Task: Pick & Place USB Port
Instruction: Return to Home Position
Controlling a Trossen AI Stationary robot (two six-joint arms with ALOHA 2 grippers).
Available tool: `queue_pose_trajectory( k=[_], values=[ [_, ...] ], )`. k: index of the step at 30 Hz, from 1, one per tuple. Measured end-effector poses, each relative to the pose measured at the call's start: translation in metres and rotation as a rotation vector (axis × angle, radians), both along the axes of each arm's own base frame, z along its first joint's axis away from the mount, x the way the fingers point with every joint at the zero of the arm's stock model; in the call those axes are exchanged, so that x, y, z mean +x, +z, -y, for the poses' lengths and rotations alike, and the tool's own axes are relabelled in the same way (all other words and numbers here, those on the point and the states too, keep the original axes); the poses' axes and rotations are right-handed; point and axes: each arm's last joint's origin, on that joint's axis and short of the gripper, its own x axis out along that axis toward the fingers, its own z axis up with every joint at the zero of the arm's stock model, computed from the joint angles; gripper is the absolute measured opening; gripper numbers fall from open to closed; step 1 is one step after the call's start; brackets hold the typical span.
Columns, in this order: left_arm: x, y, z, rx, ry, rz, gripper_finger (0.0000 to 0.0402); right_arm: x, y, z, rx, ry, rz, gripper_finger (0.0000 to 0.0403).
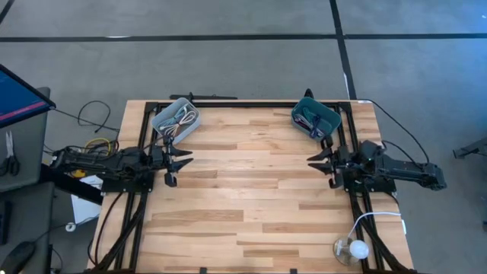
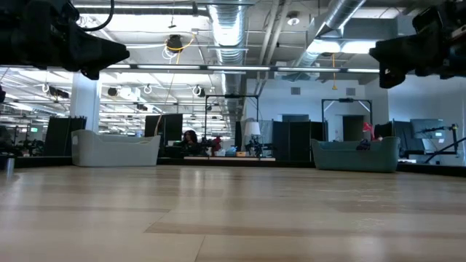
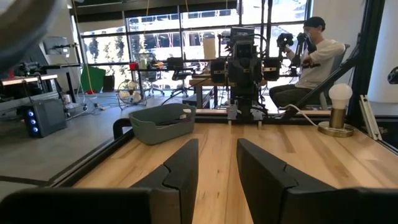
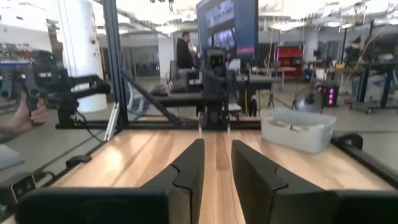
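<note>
**Sort looks done; arms at the table sides**

We see no cable loose on the table (image 1: 251, 205) (only a bulb lamp (image 1: 351, 248) at one corner). The white bin (image 1: 157, 116) and green bin (image 1: 329, 114) each hold charger cables (image 1: 179, 119). The left gripper (image 1: 186, 160) and right gripper (image 1: 316, 163) hover at opposite edges, fingers parted and empty. We judge nothing is left to place.
</note>
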Motion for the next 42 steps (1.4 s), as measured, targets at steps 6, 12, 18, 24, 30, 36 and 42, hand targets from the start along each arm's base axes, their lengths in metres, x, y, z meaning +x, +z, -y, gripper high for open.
queue_pose_trajectory(
  k=[6, 12, 18, 24, 30, 36, 42],
  values=[
    [0.000, -0.001, 0.000, 0.001, 0.001, -0.009, 0.0110, 0.000, -0.006, 0.000, 0.006, -0.003, -0.061, 0.0074],
    [0.000, -0.002, 0.000, 0.009, 0.006, -0.020, 0.0110, 0.001, -0.006, 0.000, -0.018, -0.005, -0.062, 0.0074],
    [0.002, -0.007, 0.000, 0.023, 0.008, -0.080, 0.0110, 0.002, -0.008, 0.000, -0.015, -0.005, -0.084, 0.0074],
    [0.002, -0.013, 0.000, 0.025, 0.010, -0.140, 0.0110, 0.003, -0.009, 0.001, -0.013, -0.004, -0.096, 0.0074],
    [0.003, -0.019, 0.000, 0.033, 0.009, -0.203, 0.0110, 0.003, -0.009, 0.001, -0.028, -0.005, -0.095, 0.0074],
    [0.006, -0.023, 0.001, 0.044, 0.006, -0.256, 0.0110, 0.003, -0.009, 0.001, -0.031, -0.005, -0.095, 0.0074],
    [0.011, -0.030, 0.003, 0.017, -0.062, -0.334, 0.0110, 0.003, -0.009, 0.001, -0.033, -0.006, -0.096, 0.0074]
  ],
)
